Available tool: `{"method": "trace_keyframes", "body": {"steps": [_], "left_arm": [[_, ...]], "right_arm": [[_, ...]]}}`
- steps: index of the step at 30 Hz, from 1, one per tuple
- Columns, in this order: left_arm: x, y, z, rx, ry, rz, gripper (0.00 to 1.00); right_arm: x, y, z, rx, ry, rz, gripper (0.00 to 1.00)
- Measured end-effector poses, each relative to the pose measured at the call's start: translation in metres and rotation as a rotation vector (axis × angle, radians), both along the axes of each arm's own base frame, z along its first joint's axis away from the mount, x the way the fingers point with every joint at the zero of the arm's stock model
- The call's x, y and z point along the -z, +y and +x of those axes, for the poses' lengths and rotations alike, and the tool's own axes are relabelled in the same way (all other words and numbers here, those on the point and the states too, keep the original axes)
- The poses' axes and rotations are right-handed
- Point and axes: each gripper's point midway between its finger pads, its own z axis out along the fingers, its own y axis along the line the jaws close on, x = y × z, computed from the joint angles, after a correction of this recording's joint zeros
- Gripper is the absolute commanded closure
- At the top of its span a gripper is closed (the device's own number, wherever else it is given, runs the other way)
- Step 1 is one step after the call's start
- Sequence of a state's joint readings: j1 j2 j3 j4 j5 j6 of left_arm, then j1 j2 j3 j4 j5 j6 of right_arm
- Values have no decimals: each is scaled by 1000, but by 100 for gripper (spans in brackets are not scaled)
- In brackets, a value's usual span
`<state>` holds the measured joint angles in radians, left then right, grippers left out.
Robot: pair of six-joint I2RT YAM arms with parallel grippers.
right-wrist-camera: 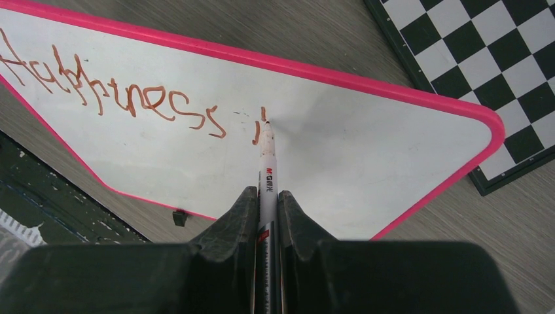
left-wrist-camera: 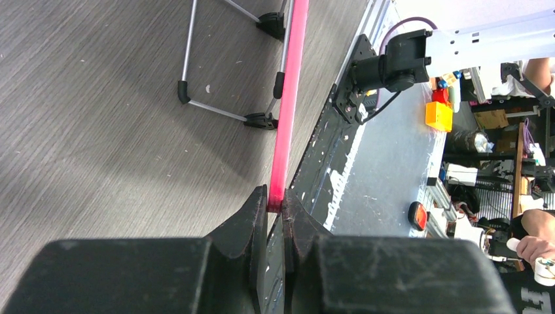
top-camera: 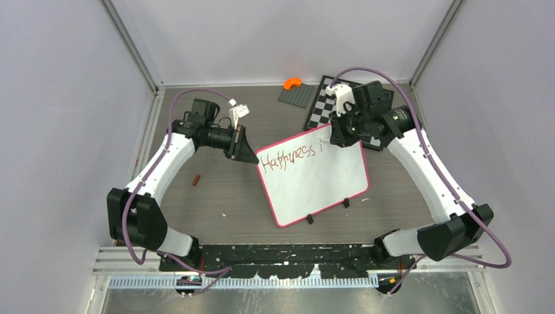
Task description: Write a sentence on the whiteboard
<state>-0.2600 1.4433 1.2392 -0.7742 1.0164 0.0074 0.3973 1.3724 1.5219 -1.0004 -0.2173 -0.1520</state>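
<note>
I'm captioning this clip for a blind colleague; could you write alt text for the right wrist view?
The right pincer holds a white marker with its tip on the whiteboard, beside the reddish handwritten word "Happiness" and two short extra strokes. A black-and-white chessboard lies past the board's pink frame on the grey table.

Lighting: bright, even, diffuse from above. Shadows: soft, beneath whiteboard (top-camera: pixel 314 176). Top view: sharp. Left wrist view: far background at upper right washed out.

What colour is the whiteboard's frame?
Bright pink; the frame shows best in the right wrist view.
</note>
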Motion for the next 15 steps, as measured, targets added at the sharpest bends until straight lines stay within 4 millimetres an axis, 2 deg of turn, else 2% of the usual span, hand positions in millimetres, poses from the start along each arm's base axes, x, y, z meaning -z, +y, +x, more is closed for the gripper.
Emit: {"method": "trace_keyframes", "body": {"steps": [6, 15], "left_arm": [[0, 0, 0, 0, 0, 0, 100], [0, 0, 0, 0, 0, 0, 100]], "right_arm": [[-9, -5, -3, 12, -34, -5, 100], [2, -7, 0, 15, -14, -28, 100]]}}
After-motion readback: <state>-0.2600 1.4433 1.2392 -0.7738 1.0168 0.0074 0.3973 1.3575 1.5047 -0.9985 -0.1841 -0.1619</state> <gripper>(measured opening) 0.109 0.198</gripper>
